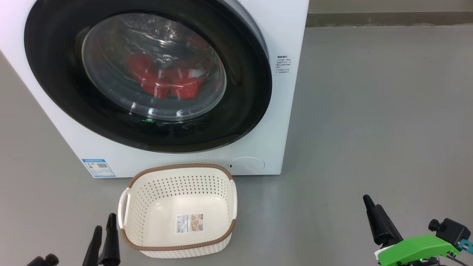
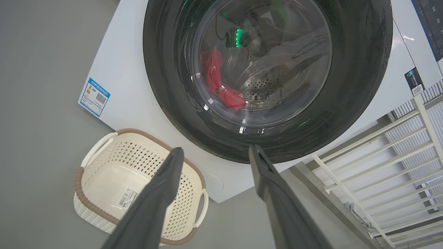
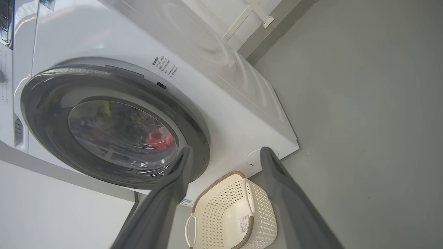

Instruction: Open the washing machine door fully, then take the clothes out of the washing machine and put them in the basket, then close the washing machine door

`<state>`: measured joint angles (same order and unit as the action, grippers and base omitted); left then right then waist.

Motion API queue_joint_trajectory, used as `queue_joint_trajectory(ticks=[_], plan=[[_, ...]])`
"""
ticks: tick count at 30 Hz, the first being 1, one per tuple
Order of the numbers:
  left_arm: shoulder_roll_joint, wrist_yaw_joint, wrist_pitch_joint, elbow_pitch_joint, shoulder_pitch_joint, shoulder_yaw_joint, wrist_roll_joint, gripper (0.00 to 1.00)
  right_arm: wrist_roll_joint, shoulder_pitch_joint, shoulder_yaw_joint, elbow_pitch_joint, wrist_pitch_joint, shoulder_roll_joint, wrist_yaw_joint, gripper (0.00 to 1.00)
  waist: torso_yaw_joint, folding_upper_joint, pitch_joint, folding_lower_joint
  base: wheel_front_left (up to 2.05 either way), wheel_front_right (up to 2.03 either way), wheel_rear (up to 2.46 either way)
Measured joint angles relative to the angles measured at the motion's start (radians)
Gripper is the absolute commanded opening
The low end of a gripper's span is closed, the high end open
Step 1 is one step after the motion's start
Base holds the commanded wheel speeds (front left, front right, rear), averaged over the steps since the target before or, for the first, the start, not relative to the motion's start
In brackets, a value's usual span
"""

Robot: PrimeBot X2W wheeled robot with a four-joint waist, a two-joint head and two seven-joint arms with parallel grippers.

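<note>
The white washing machine [image 1: 281, 111] stands on the floor ahead of me. Its door [image 1: 55, 74], a wide glossy black rim around domed glass, lies flat against the front. Red clothes [image 1: 162, 79] show through the glass inside the drum, and again as clothes [image 2: 221, 86] in the left wrist view. The cream basket [image 1: 177, 168] with a brown rim sits on the floor just before the machine, holding just a paper label. My left gripper [image 1: 104, 227] is open, low and left of the basket. My right gripper [image 3: 225, 152] is open, well right of the basket.
Grey floor spreads wide to the right of the machine. A white slatted rack [image 2: 380, 155] stands beside the machine. A blue label [image 1: 98, 167] and a round flap [image 1: 246, 165] sit low on the machine's front, behind the basket.
</note>
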<state>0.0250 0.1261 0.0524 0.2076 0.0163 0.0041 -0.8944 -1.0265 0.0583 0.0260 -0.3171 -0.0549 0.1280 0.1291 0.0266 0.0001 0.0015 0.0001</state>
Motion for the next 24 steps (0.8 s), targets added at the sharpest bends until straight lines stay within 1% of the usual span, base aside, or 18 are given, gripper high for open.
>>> queue_joint_trajectory(ticks=[9, 10, 13, 17, 24], plan=[[0.005, -0.002, 0.024, -0.016, 0.009, -0.008, 0.116, 1.0, 0.094, 0.0, 0.027, -0.001, -0.027, 0.013, 0.0, 1.0, 0.007, 0.0, -0.001, 0.0, 0.0, 0.0, 0.0], [0.005, -0.002, 0.024, -0.016, 0.009, -0.008, 0.116, 1.0, 0.094, 0.0, 0.027, -0.001, -0.027, 0.013, 0.0, 1.0, 0.007, 0.0, -0.001, 0.0, 0.0, 0.0, 0.0], [0.006, -0.002, 0.038, -0.023, 0.019, -0.014, 0.166, 1.0, 0.132, 0.0, 0.031, 0.0, -0.038, 0.023, 0.0, 1.0, 0.01, 0.0, -0.001, 0.0, 0.0, 0.0, 0.0], [0.006, -0.002, 0.047, -0.031, 0.02, -0.019, 0.197, 1.0, 0.167, -0.001, 0.033, 0.0, -0.044, 0.027, 0.0, 1.0, 0.012, 0.0, 0.0, 0.0, 0.0, 0.0, 0.0], [0.007, -0.002, 0.065, -0.048, 0.022, -0.03, 0.286, 1.0, 0.235, -0.003, 0.056, 0.0, -0.062, 0.033, 0.0, 1.0, 0.013, 0.0, 0.001, 0.0, 0.0, 0.0, 0.0]])
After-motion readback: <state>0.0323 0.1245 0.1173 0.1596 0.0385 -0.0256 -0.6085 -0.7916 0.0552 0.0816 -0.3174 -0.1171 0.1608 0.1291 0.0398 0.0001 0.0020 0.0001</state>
